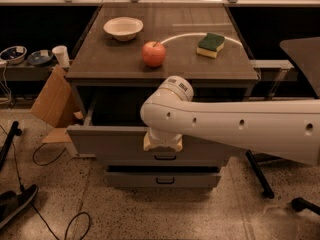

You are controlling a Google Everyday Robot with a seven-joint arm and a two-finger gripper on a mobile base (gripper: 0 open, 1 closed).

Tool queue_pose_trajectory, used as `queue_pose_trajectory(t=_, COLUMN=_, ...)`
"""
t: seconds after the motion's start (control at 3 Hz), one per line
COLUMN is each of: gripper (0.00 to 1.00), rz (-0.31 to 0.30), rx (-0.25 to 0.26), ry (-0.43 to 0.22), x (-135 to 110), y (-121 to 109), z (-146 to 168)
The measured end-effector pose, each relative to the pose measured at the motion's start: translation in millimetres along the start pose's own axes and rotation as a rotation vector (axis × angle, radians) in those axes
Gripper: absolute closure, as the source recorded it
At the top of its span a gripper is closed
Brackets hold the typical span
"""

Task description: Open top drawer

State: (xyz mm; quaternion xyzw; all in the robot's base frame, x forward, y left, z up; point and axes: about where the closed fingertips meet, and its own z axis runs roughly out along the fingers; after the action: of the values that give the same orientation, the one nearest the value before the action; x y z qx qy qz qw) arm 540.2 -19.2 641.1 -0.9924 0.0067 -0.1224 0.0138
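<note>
Top drawer (pixel 107 144) at centre frame, its front standing forward of the desk (pixel 90 69) with a dark gap behind: judged partly open. Hand (pixel 162 143) pressed low against the middle of that front, right where the handle ought to be; handle itself hidden behind it. Gripper closed; cannot tell whether clamped on the handle, with the white wrist blocking the view.

To finish well: pull straight toward the bottom of the frame, level, in line with the runners. No sideways drag, no lifting. Slow and even, to avoid jolting the desk and rolling the apple (pixel 154 54). Stop short of the end of travel. Worth checking the hold before pulling harder.

On the desk top: white bowl (pixel 123 28) upper left, apple near the middle, green-and-yellow sponge (pixel 211 44) to the right, all well apart. Below the top drawer, two narrower drawers, both shut. Left of the desk, a leaning sheet of cardboard (pixel 52 101), with a paper cup (pixel 61 55) above it. Speckled floor with loose cables (pixel 45 154) lower left.
</note>
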Motion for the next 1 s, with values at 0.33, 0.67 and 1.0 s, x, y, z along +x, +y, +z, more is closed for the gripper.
queue_pose_trajectory(t=0.33, gripper=1.0, rz=0.01, rx=-0.007, ry=-0.006, x=-9.2, y=0.3, z=0.6)
queue_pose_trajectory(t=0.67, gripper=1.0, rz=0.01, rx=-0.007, ry=-0.006, x=-9.3, y=0.3, z=0.1)
queue_pose_trajectory(t=1.0, gripper=1.0, rz=0.019, rx=-0.013, ry=-0.011, x=-17.3, y=1.6, z=-1.6)
